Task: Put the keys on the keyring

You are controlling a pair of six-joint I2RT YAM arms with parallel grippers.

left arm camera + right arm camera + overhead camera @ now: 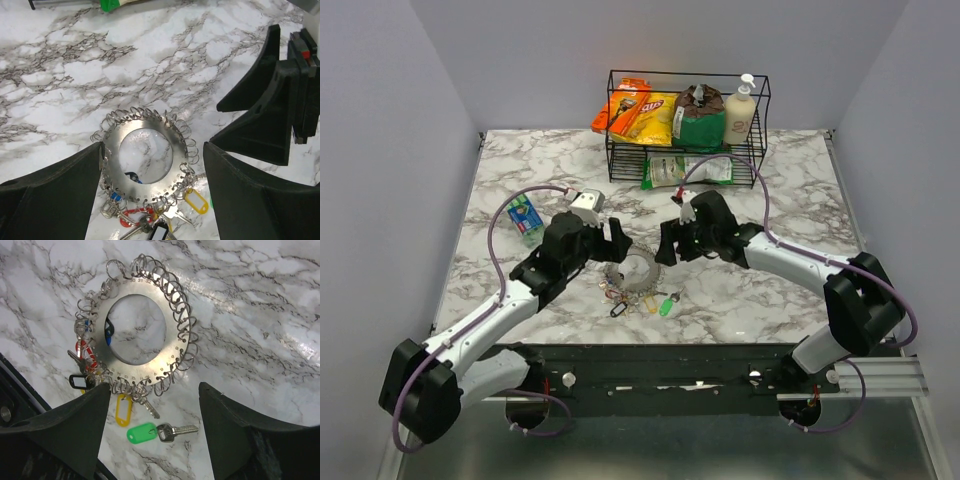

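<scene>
I work in a plain booth of pale grey walls: the back wall (pixel 650 40) across the top of the overhead view, the left wall (pixel 380 150) and right wall (pixel 910 120) closing in the sides. My counter (pixel 520 165) is white marble pattern with grey veins. A black wire rack (pixel 766 120) stands at upper centre. Dull grey metal sheet (pixel 720 445) fills the bottom. The light is soft; a glare patch (pixel 300 340) shines at the right of my right wrist view.

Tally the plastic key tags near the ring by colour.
green tag: 1
yellow tag: 1
black tag: 1
red tag: 1
blue tag: 1, partly under the ring
Total: 5
</scene>
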